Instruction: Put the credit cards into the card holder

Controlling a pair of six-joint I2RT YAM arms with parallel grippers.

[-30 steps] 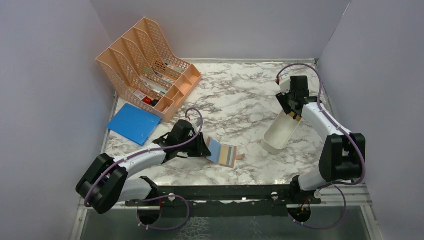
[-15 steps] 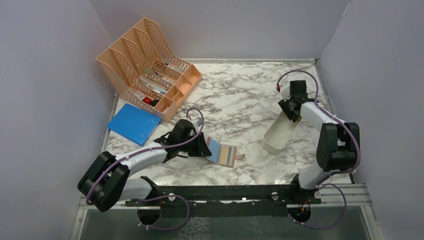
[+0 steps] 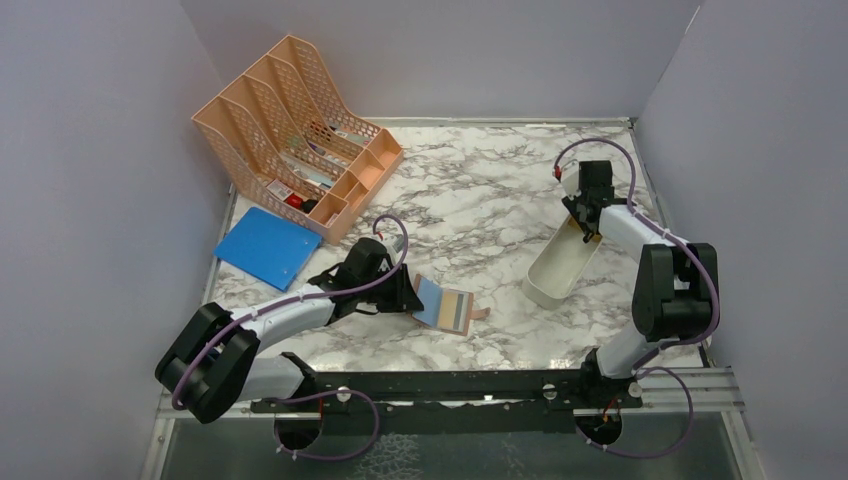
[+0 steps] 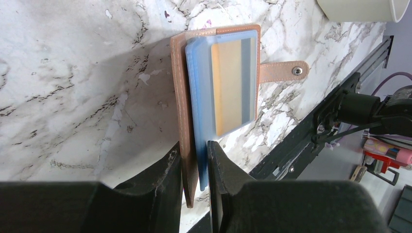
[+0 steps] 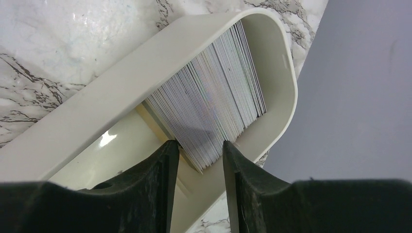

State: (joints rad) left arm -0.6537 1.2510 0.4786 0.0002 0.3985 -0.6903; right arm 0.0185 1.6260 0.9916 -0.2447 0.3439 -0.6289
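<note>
The card holder (image 3: 450, 308) lies open on the marble table, its light blue lining up. It is a pinkish-tan wallet (image 4: 221, 82) with a snap tab, and a gold credit card (image 4: 228, 87) sits in its slot. My left gripper (image 3: 405, 297) is shut on the holder's near edge, pinching cover and lining (image 4: 194, 153). A stack of whitish-grey credit cards (image 5: 214, 97) stands on edge at the far end of the white tray (image 5: 286, 73). My right gripper (image 5: 199, 148) is open and straddles a corner of that stack inside the tray (image 3: 555, 272).
A peach mesh file organiser (image 3: 290, 130) stands at the back left, with a blue folder (image 3: 267, 247) flat in front of it. Grey walls close in on three sides. A black rail (image 3: 450, 385) runs along the near table edge.
My right gripper has come down into the far end of the tray and its jaws have narrowed around the card stack. The left arm and the card holder have not moved.
</note>
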